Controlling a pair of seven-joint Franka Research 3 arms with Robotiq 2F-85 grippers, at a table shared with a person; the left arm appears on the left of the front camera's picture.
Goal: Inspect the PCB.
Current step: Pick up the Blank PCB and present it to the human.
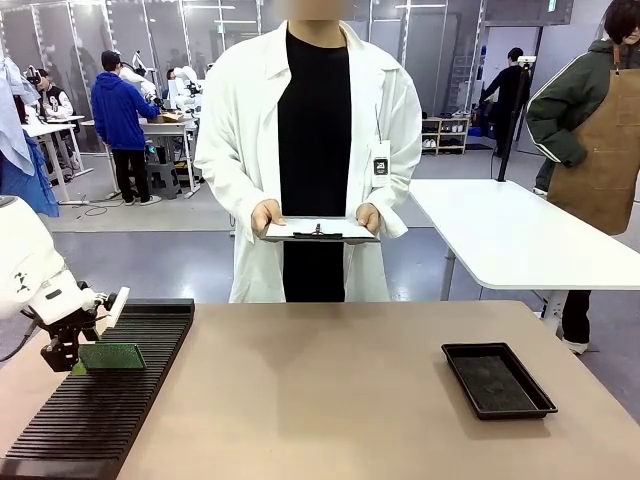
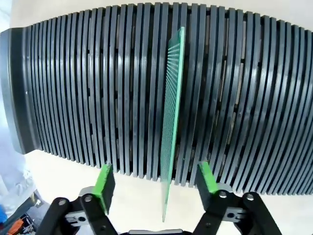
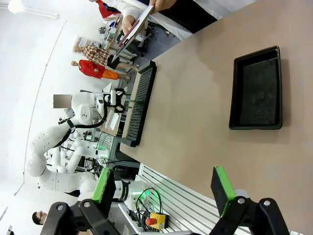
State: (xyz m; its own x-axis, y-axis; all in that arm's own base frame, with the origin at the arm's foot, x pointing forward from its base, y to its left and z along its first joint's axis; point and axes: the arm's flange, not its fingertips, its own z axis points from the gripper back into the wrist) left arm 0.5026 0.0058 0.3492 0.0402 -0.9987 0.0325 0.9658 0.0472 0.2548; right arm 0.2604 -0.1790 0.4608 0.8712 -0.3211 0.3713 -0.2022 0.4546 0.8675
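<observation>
The left hand (image 2: 155, 169) has its fingers apart, one green pad (image 2: 105, 178) on each side of the PCB (image 2: 171, 107), with a clear gap showing between either pad and the board, so nothing is clamped at this moment. The board stands on edge and its thin near edge sits about midway between the pads. Its plane runs straight away from the hand along the line of the fingers, so the pads face its two broad sides. A squeeze would meet those faces, not the edges. From there the board runs out over the black slotted rack (image 2: 73, 88), lined up with the slots. It looks to be seated in one of them, though the wrist view does not make clear how deep it sits. In the front view the rack lies at the robot's left end of the table (image 1: 320, 400), and the board shows there as a green rectangle just beside the left hand, with its long side roughly level. The right hand (image 3: 162, 176) is also parted, with nothing between its fingers. It hangs well apart from the board on the robot's right, where the shallow black tray (image 3: 255, 127) lies. The left arm is therefore plainly the nearer one, and I judge the coming move to be its closing and a straight lift along the slot. At the far side a person holds a clipboard (image 1: 320, 230).
</observation>
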